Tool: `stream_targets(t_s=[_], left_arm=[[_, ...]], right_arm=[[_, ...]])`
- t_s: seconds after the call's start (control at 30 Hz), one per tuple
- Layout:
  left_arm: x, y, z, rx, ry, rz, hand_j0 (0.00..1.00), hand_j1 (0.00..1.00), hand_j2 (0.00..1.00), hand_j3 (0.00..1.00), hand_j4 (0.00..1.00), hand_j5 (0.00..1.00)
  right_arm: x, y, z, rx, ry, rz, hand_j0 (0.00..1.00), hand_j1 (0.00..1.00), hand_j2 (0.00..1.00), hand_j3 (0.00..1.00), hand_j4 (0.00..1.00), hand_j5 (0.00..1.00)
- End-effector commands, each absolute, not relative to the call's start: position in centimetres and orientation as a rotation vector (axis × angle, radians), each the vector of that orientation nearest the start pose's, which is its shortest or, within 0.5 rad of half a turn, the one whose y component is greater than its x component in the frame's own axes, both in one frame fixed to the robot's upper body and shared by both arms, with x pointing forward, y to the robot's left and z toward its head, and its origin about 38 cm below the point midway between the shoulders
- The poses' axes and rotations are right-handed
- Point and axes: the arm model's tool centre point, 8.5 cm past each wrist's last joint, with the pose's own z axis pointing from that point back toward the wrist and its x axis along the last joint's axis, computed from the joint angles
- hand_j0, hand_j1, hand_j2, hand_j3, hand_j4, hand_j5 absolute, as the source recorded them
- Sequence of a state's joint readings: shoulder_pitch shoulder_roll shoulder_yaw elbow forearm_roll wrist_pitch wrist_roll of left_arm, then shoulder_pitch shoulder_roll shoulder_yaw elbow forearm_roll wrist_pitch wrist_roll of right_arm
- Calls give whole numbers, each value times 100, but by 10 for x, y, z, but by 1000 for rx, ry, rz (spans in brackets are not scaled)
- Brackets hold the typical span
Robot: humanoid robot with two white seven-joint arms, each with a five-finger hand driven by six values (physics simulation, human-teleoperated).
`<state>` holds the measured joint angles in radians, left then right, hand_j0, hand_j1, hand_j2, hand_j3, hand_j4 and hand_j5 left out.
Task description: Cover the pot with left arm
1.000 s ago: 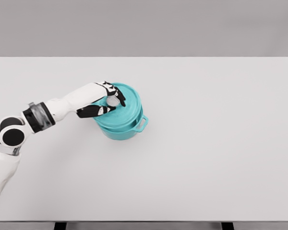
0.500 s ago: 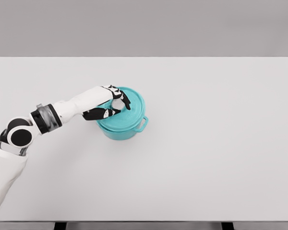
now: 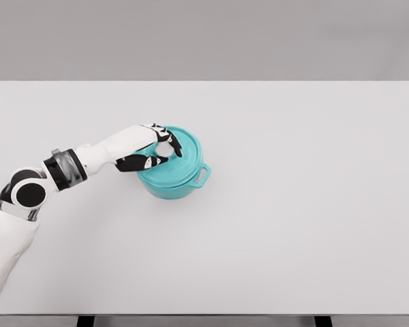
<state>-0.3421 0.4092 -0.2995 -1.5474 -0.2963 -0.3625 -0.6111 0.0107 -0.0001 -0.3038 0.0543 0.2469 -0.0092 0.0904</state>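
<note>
A teal pot [image 3: 177, 184] with a side handle [image 3: 202, 176] stands on the white table [image 3: 293, 204], left of the middle. Its teal lid [image 3: 180, 160] lies flat on the pot's rim. My left hand [image 3: 158, 148] comes in from the left and rests over the lid. Its fingers are curled around the lid's pale round knob [image 3: 163, 148], thumb on the near side. The hand hides the left part of the lid. The right arm does not show.
The table's front edge runs along the bottom of the picture, with dark legs [image 3: 86, 320] below it. A grey wall stands behind the far edge.
The lid has come down from a tilted, raised pose and now sits level on the pot. My left hand lowered with it and still grips the knob.
</note>
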Motion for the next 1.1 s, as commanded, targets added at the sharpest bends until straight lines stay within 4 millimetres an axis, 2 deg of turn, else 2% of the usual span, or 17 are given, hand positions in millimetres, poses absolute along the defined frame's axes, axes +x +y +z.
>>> stream_targets(t_s=[0.0, 0.47, 0.77, 1.03, 1.07], left_arm=[[414, 217, 160, 55, -1652, -1521, 50, 50, 50, 50, 50, 50], [414, 210, 159, 52, -1655, -1526, 51, 51, 51, 51, 51, 51], [415, 212, 156, 51, -1647, -1524, 63, 63, 63, 63, 63, 63], [414, 211, 157, 52, -1648, -1525, 63, 63, 63, 63, 63, 63], [415, 212, 157, 53, -1649, -1524, 69, 69, 69, 69, 69, 69]], right_arm=[[-23, -258, -261, 17, 48, -61, 100, 100, 100, 100, 100, 100], [-23, -258, -261, 17, 48, -61, 100, 100, 100, 100, 100, 100], [-23, -258, -261, 17, 48, -61, 100, 100, 100, 100, 100, 100], [-24, -258, -261, 18, 49, -62, 100, 100, 100, 100, 100, 100], [-23, -258, -261, 17, 48, -61, 100, 100, 100, 100, 100, 100]])
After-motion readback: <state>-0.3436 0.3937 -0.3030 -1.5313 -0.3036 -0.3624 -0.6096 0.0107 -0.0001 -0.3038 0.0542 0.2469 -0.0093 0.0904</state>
